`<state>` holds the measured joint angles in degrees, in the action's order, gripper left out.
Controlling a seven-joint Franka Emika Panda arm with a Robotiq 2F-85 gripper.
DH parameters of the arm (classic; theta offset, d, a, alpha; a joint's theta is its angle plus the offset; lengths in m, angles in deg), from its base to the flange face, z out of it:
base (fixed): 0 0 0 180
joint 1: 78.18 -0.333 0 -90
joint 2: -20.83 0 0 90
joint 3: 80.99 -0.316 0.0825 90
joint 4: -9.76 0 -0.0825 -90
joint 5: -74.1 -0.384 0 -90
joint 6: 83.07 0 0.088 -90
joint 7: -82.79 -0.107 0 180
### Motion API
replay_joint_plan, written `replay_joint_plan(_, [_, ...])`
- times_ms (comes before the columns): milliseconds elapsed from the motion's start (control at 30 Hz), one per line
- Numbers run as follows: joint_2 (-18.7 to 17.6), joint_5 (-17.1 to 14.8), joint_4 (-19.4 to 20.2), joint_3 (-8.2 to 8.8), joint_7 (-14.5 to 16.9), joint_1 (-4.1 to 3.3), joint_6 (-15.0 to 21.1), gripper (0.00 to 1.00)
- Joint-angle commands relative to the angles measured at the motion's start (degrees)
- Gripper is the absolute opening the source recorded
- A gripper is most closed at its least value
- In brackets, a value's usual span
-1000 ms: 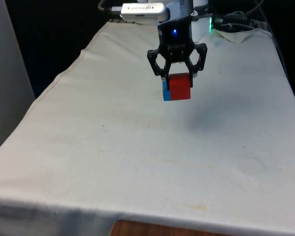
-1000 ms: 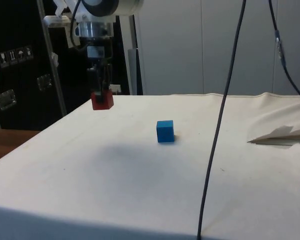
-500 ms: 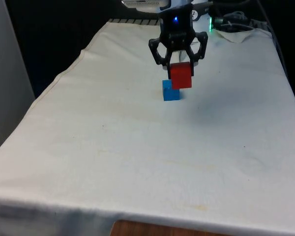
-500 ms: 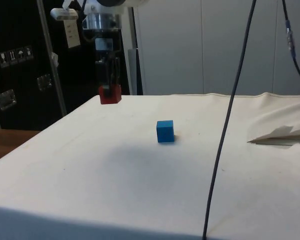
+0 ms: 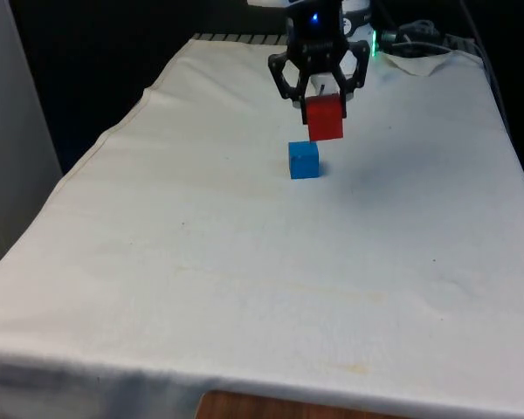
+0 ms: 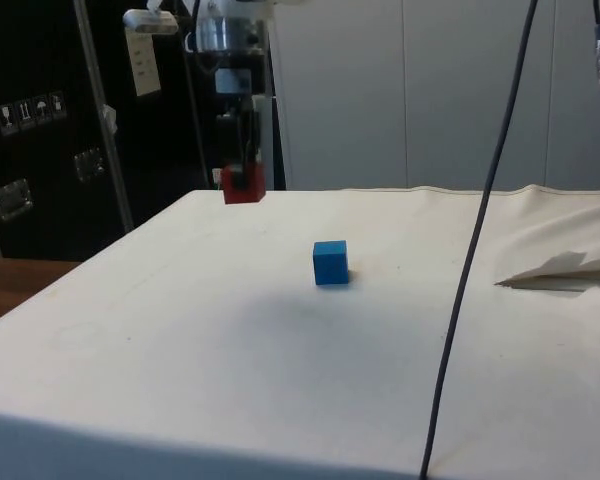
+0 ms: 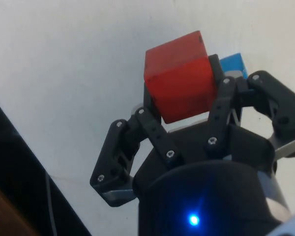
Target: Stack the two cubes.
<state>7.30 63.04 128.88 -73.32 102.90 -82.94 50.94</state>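
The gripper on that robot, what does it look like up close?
The gripper is black, with two fingers built from jointed plastic links pinned by small silver screws. They spread from a rounded black body. In the side view, a silvery metal wrist section sits above it, under the white arm.

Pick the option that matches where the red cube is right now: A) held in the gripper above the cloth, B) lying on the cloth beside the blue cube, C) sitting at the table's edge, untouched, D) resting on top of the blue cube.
A: the gripper is shut on the red cube, which hangs clear above the white cloth in the side view, while the blue cube sits alone on the cloth with nothing on it.
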Motion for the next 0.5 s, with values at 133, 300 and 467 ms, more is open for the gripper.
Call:
replay_joint_plan(133, [2.75,0.23,3.78,0.17,0.86,0.0,1.26,0.02])
replay_joint_plan(300, [4.47,0.23,6.07,0.46,1.72,0.0,1.66,0.02])
replay_joint_plan(467, [5.21,0.0,7.1,0.52,2.35,0.0,1.03,0.02])
